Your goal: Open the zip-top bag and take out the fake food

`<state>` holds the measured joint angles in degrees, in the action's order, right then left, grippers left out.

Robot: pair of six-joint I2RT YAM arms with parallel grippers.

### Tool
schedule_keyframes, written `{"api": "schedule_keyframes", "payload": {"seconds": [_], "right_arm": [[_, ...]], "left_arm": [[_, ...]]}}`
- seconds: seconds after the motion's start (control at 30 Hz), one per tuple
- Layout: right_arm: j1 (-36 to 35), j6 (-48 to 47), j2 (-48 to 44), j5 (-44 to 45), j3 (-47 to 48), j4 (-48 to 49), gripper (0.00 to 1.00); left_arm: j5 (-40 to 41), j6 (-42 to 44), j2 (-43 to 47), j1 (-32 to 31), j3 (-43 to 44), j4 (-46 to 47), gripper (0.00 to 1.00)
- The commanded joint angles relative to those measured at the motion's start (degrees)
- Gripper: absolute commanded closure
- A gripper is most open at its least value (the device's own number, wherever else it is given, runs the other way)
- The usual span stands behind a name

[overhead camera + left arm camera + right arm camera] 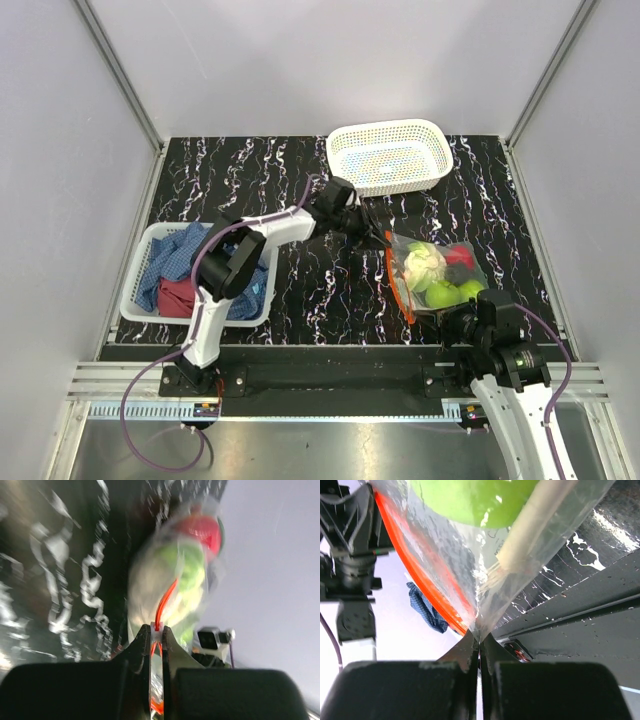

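The zip-top bag [437, 270] lies on the black marbled table at the right, its orange-red zip strip [398, 285] along the left edge. Inside it the fake food shows: lime-green fruits [445, 293], a pale cabbage-like piece [422, 262] and a red piece [460, 255]. My left gripper [381, 237] is at the bag's far left corner. In the left wrist view it [156, 629] is shut on the white slider of the zip strip [165, 600]. My right gripper [466, 313] holds the near edge. Its jaws [480, 639] are shut on a clear plastic corner below a green fruit [470, 500] and a pale stalk [535, 525].
A white perforated basket [390, 155] stands at the back, just behind the bag. A second white basket [135, 290] at the left holds blue and red cloths [185, 265]. Grey walls close in both sides, and a metal rail runs along the near edge.
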<state>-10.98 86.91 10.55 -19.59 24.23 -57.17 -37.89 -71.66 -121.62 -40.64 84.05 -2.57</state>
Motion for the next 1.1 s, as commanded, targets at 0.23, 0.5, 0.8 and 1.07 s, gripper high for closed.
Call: {"api": "schedule_keyframes", "payload": {"seconds": [0.23,0.5,0.8,1.07], "right_arm": [[-0.1,-4.6,0.9,-2.5,3.4,-2.8,1.00],[-0.1,-27.4,18.0,0.9,16.4,-2.9,0.58],[-1.2,-55.1,43.3,1.5,36.9,-6.6,0.18],[-14.4,-59.3,59.5,14.8,48.3,-10.0,0.12]], "left_arm": [[7.5,17.7,-6.5,6.0,18.1,-15.5,1.00],[7.2,18.2,1.7,4.3,13.7,-16.9,1.00],[6.9,16.7,7.2,2.1,7.3,-16.1,1.00],[7.2,15.9,8.8,1.2,6.9,-16.2,1.00]]}}
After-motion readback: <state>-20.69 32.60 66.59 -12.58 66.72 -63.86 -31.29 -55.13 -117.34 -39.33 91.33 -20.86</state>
